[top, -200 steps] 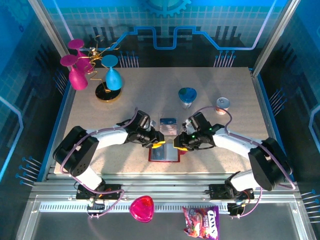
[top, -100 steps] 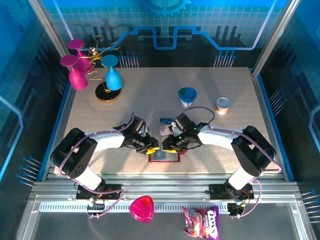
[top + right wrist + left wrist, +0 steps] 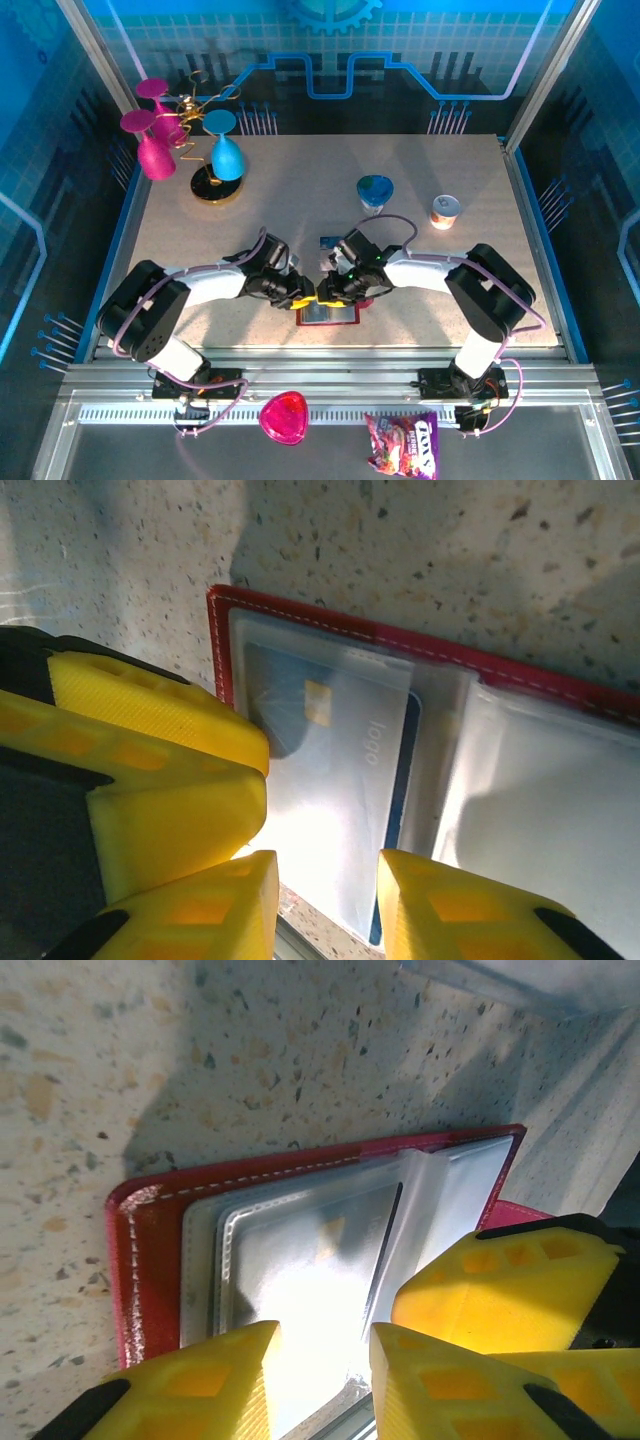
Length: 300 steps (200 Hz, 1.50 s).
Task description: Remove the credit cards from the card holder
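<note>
Top: left gripper (image 3: 306, 296) and right gripper (image 3: 324, 292) meet over the open red wallet's (image 3: 330, 314) far-left corner; left wrist: yellow fingers (image 3: 200, 1385) apart, straddling its glossy clear pockets (image 3: 300, 1270), white-stitched rim; right wrist: fingers (image 3: 455, 910) apart astride a sleeved pale card (image 3: 340, 770).

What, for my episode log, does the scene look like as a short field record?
Card holder: open flat on the table, inside facing up
Pale card: in the holder's clear sleeve, not yet out
Left gripper: over the open holder, jaws apart
Right gripper: over the pale card, jaws apart
</note>
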Each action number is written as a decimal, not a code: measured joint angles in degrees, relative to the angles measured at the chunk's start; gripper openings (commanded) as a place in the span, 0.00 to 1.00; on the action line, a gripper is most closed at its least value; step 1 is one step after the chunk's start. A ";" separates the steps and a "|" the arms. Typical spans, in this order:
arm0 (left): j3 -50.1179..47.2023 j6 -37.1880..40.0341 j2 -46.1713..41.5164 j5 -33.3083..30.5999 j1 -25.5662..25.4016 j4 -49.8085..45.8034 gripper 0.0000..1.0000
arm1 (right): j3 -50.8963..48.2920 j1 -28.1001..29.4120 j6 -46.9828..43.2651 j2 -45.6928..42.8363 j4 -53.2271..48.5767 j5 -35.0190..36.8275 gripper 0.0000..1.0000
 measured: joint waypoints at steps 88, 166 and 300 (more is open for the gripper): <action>-0.07 0.02 -1.14 -0.46 0.26 -0.33 0.21 | 0.61 0.37 0.17 2.27 0.55 -0.39 0.29; -1.05 0.07 -1.14 -0.66 0.42 -0.72 0.21 | 2.95 1.03 -1.20 2.78 -3.10 0.72 0.34; -1.42 0.24 -1.09 -0.66 1.11 -1.20 0.18 | 4.96 1.14 -3.69 2.89 -8.39 3.30 0.30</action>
